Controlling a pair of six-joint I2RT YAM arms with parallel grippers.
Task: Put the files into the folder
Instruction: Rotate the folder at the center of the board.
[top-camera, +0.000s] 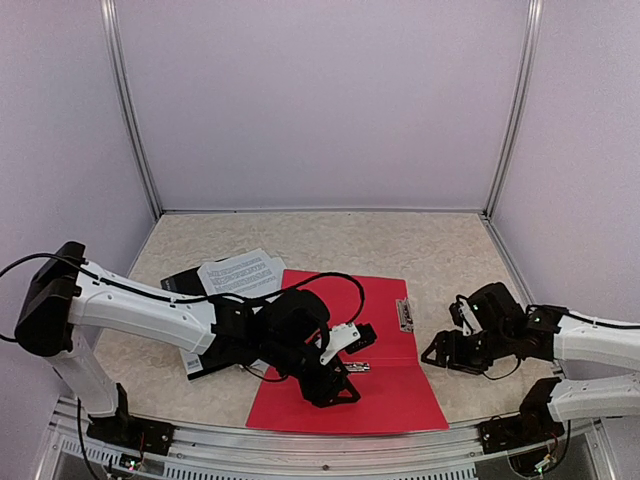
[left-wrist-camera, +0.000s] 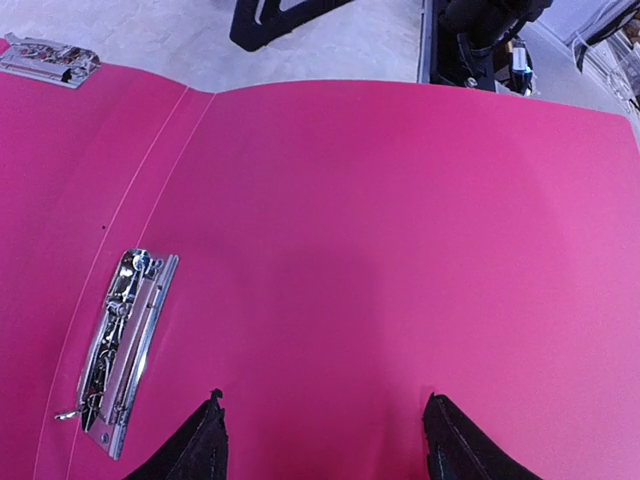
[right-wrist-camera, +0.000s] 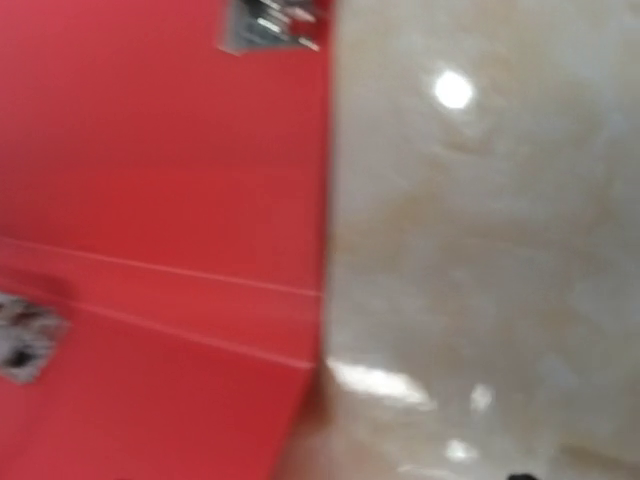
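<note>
The folder (top-camera: 395, 385) is red and lies open and flat at the front middle of the table, with a metal clip (top-camera: 405, 313) on its right edge and a clamp (top-camera: 355, 367) at its middle. My left gripper (top-camera: 345, 385) hovers over it. In the left wrist view its jaws (left-wrist-camera: 325, 415) stand open over the bare folder (left-wrist-camera: 400, 230), with the clamp (left-wrist-camera: 120, 350) to their left. The files (top-camera: 240, 275), printed white sheets, lie left of the folder. My right gripper (top-camera: 440, 352) sits just off the folder's right edge. The blurred right wrist view shows the folder (right-wrist-camera: 150, 200) but not the fingers.
A black board or cover (top-camera: 195, 365) lies under the sheets, behind my left arm. The beige table (right-wrist-camera: 480, 250) is walled on three sides. A metal rail (top-camera: 300, 440) runs along the near edge.
</note>
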